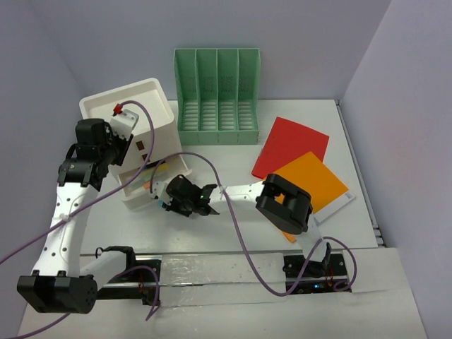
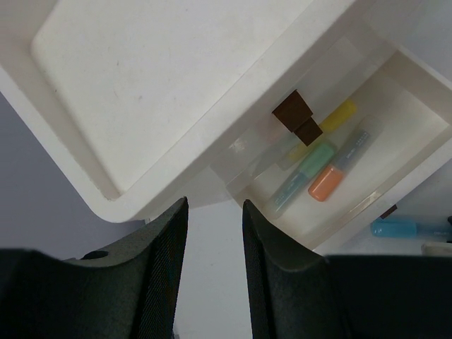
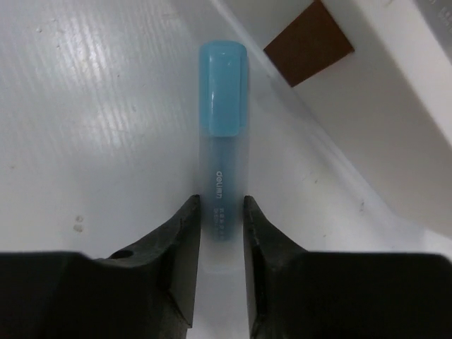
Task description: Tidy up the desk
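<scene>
On the white desk (image 1: 198,236), just in front of the white drawer box (image 1: 131,106), lies a blue highlighter (image 3: 222,141). My right gripper (image 3: 221,205) reaches left across the desk and is shut on the highlighter's clear barrel, one finger on each side. This highlighter (image 2: 399,228) also shows beside the open drawer (image 2: 406,106), which holds yellow, green and orange highlighters. My left gripper (image 2: 214,208) hangs open and empty over the box's front corner.
A green slotted file holder (image 1: 217,99) stands at the back. A red folder (image 1: 293,145) and an orange folder (image 1: 314,180) lie on the right over a white sheet (image 1: 339,205). Purple cables loop across the desk's middle.
</scene>
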